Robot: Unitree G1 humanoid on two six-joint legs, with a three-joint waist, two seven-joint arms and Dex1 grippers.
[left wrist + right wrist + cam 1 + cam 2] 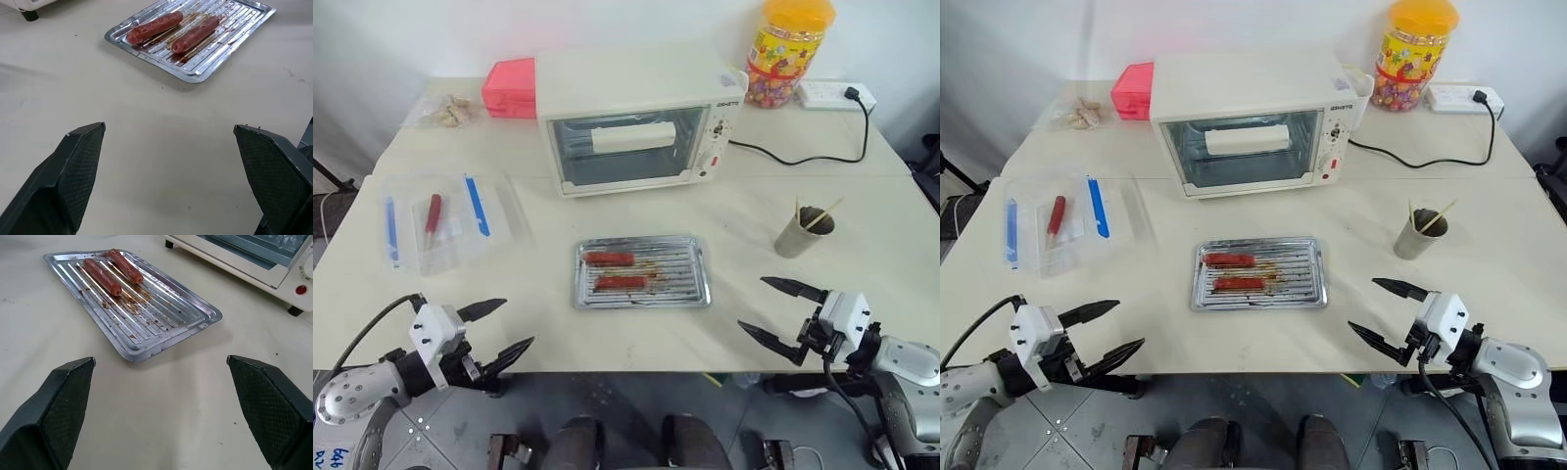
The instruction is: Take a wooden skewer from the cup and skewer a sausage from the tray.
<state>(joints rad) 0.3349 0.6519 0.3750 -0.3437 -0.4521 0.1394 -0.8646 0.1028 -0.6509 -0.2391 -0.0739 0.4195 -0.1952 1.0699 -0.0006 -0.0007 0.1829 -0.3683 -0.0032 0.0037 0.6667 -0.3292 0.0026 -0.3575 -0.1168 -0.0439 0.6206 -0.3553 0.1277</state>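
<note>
Tray (689, 291) on cream table (822, 323), white wall (411, 39)

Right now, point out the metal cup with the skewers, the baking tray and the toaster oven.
cup (795, 238), left eye view, on its steel side wall.
tray (641, 300), left eye view, on its near rim.
toaster oven (626, 83), left eye view, on its cream top.
</note>
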